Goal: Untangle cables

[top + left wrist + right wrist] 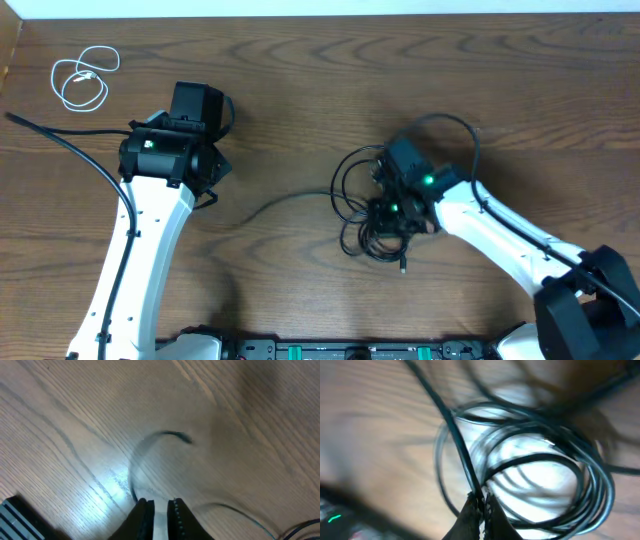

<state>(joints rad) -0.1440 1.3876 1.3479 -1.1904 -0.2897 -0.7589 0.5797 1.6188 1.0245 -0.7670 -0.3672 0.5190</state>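
Now the right gripper [481,501] is pinching shut on a strand of the black cables [365,240], which are lying in a tangled heap on the table [300,90], right of centre, one tail trailing left. The left gripper [160,506] is pointing down at the wood, jaws barely apart and gripping nothing, with a blurred black cable end just ahead. The white cable [84,76] is lying coiled in the far left corner, well apart.

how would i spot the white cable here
On the wooden table, look to the far left corner, beyond the left arm. The white cable lies alone in a small loose coil. It is the only pale cord; the black cables sit tangled on the right.
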